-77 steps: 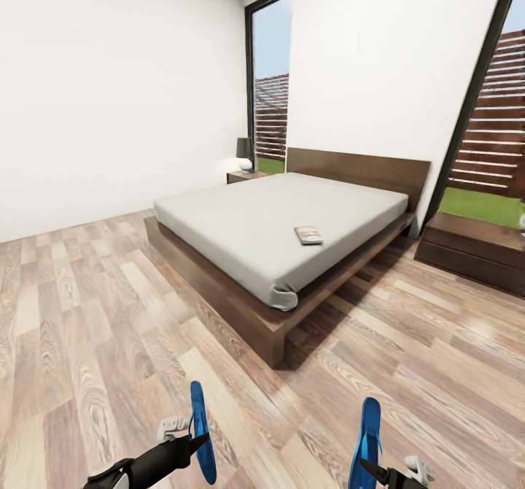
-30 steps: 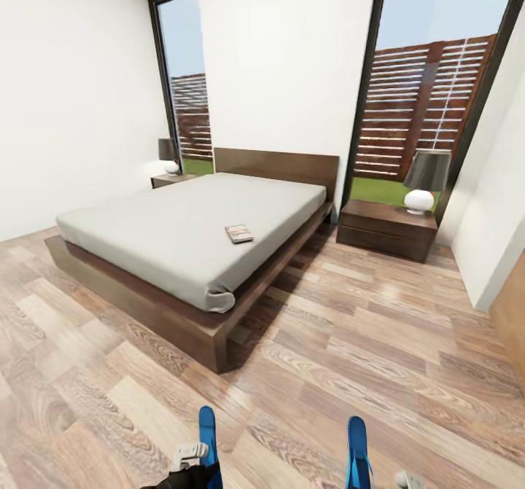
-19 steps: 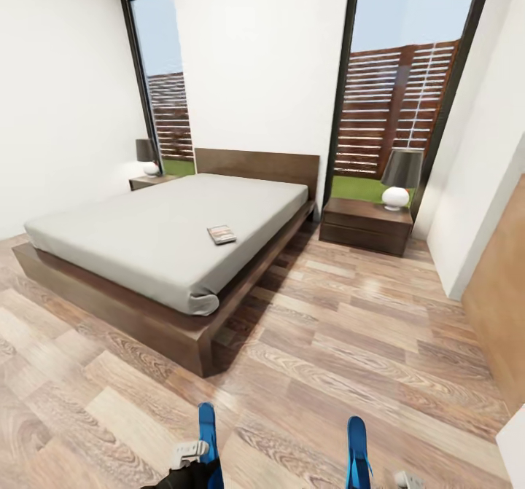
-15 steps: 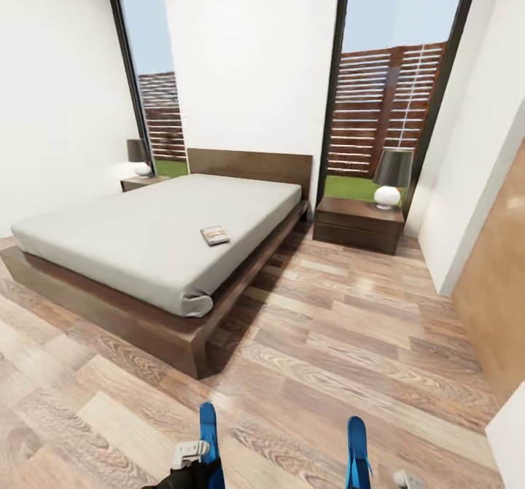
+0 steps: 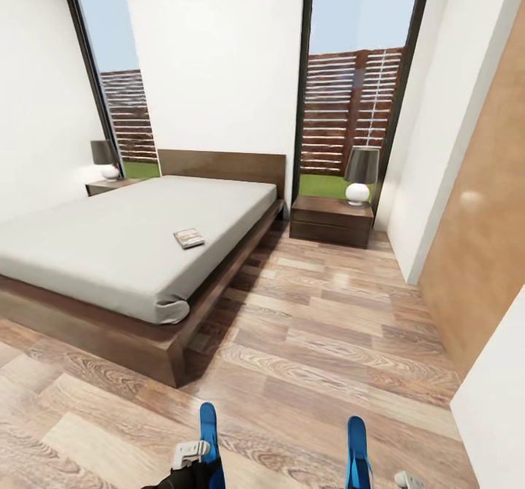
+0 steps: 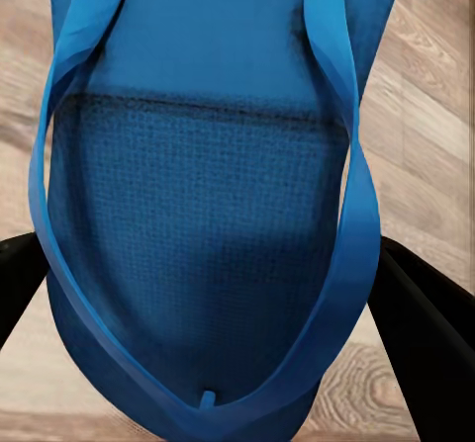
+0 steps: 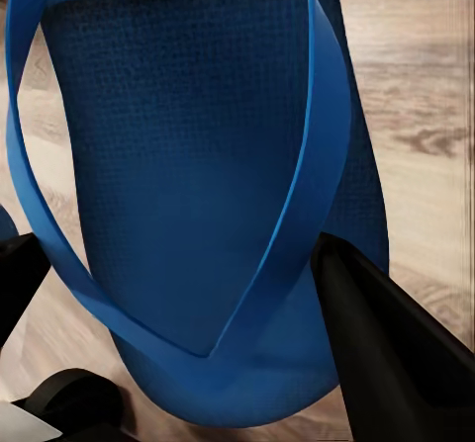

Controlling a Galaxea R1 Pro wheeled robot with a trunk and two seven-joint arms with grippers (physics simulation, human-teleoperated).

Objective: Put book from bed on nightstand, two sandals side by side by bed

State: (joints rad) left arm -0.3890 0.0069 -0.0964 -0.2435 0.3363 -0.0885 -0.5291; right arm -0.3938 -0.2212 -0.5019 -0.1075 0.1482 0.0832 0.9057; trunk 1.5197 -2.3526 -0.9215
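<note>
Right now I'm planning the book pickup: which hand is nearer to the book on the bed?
Left. The left hand, shut on a sandal, sits low, roughly below the book. The right hand, holding the other sandal, is farther to the right.

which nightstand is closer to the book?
The nightstand on the right side of the bed, between bed and right wall; the book lies near that edge. The other nightstand sits across the mattress.

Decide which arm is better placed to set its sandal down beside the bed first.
Left, probably. The left gripper holds its sandal on the side nearer the bed; the right gripper's sandal hangs farther out over open floor.
</note>
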